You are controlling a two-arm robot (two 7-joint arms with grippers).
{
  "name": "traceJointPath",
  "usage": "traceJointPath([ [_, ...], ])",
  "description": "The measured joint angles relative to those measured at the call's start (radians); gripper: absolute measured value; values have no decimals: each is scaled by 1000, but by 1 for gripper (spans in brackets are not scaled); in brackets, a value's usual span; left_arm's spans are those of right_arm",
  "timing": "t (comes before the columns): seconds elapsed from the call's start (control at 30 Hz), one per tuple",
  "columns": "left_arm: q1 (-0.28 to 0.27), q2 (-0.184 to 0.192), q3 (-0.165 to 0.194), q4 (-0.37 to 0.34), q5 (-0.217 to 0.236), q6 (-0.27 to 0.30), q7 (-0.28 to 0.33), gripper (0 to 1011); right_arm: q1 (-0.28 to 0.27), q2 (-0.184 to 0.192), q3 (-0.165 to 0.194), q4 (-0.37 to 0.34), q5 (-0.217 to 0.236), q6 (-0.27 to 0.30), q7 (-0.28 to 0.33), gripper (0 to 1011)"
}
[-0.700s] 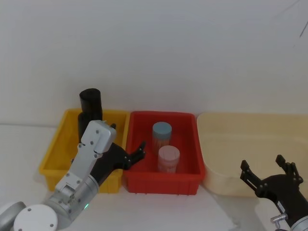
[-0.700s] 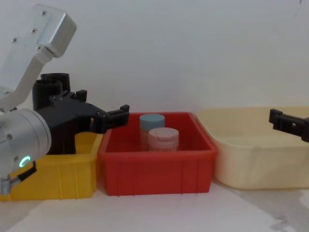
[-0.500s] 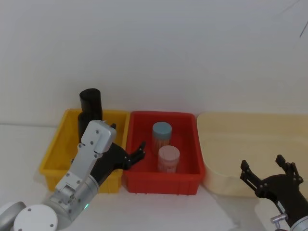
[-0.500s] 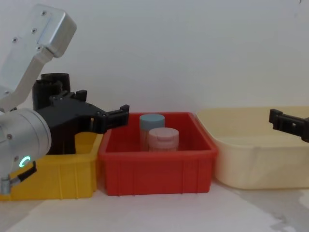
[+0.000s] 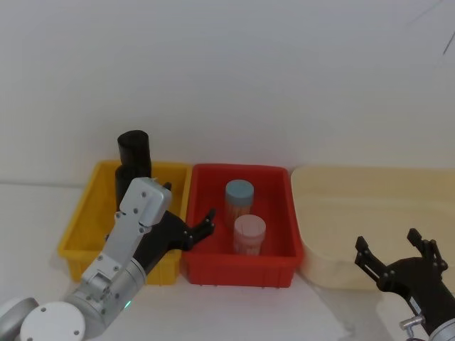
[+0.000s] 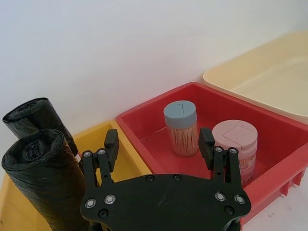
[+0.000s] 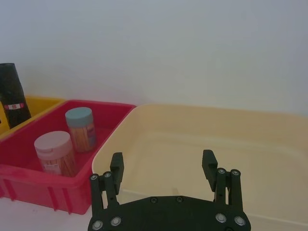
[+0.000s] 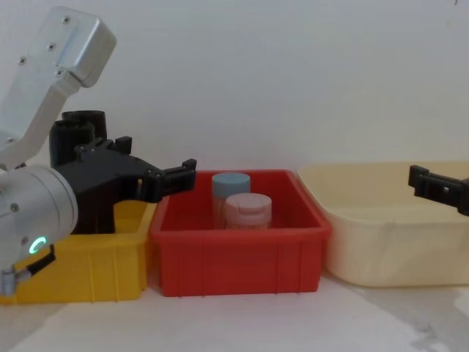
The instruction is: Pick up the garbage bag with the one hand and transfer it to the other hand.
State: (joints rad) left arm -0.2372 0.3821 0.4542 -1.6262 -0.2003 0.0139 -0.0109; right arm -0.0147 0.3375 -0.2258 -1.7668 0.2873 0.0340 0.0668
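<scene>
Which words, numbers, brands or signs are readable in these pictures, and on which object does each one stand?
No text can be read in any view.
Red-and-white label on the black roll in the yellow bin: too small to read.
Blue-lidded jar and pink-lidded jar in the red bin: no print to be seen.
</scene>
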Motion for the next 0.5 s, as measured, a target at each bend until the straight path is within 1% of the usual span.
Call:
traceJointPath([
  [0.37, 0, 0, 0, 0, 0, 0, 0, 1000, 0, 0, 1, 0, 0, 0, 0, 1004],
  [0.5, 0, 0, 0, 0, 0, 0, 0, 1000, -4, 5, 4, -6, 3, 4, 11, 1004],
])
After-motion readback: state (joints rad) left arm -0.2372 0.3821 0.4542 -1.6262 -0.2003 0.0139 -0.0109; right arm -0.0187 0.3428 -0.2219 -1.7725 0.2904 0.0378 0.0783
